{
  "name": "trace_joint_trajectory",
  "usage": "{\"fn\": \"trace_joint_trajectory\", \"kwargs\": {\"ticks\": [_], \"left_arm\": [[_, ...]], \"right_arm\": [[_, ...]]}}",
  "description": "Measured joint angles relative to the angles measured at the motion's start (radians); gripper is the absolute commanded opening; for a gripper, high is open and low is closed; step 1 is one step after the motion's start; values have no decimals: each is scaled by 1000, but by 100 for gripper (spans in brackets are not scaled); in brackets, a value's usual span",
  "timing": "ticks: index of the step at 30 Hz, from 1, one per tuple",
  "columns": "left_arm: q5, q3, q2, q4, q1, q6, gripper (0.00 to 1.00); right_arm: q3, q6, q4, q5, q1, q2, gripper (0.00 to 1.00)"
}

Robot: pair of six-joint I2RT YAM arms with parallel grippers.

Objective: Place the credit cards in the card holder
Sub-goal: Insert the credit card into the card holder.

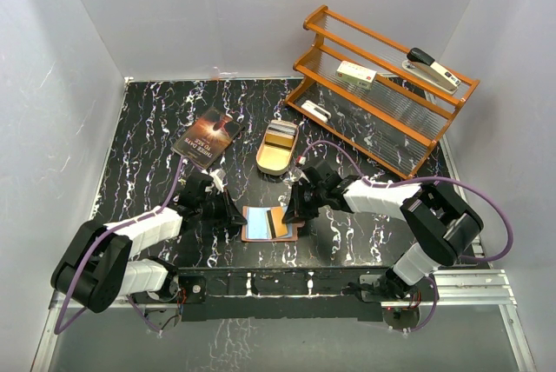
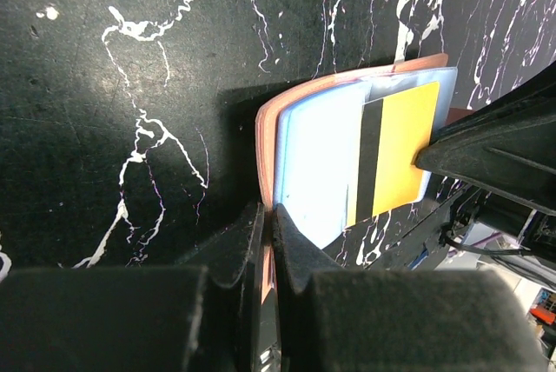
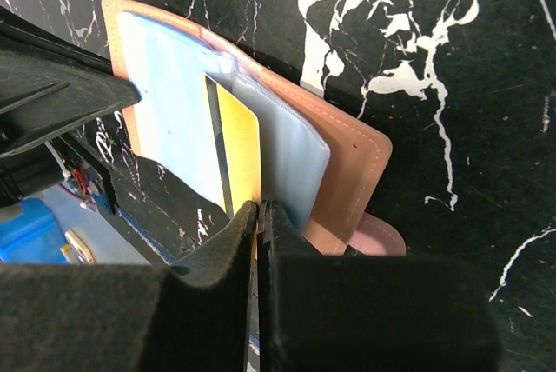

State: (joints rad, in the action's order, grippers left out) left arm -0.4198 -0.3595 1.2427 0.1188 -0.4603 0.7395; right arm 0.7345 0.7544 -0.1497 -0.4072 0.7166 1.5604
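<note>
1. Top external view: on the black marbled table (image 1: 148, 155), the card holder (image 1: 261, 224) lies open between our arms.
2. Our left gripper (image 2: 269, 215) is clamped tight on its edge.
3. Our right gripper (image 3: 261, 209) pinches the gold-orange credit card (image 3: 241, 142) over the clear sleeves (image 3: 174, 102).

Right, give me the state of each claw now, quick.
Left claw: closed, pinching the edge of the card holder.
Right claw: closed, gripping the gold credit card.

Black marble-look table (image 1: 148, 155) has a dark book (image 1: 207, 138), an oval tin (image 1: 278, 148), a wooden rack (image 1: 382, 85) and the open card holder (image 1: 257, 224) on it.
</note>
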Motion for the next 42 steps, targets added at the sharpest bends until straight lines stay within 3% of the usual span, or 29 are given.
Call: {"fn": "trace_joint_trajectory", "kwargs": {"ticks": [28,34,39,42], "left_arm": [[-55,34,-9,91,0,124,2],[-56,39,-6,108,0,135,3],[-61,50,6,128,0,143,4],[-61,50,7,129,0,143,5]], "right_arm": [[-64,188,127,43,13,0,0],[-67,210,134,69,30,-2,12],[-43,190,89,90,42,-1,29],[4,163,27,122,45,-1,32]]}}
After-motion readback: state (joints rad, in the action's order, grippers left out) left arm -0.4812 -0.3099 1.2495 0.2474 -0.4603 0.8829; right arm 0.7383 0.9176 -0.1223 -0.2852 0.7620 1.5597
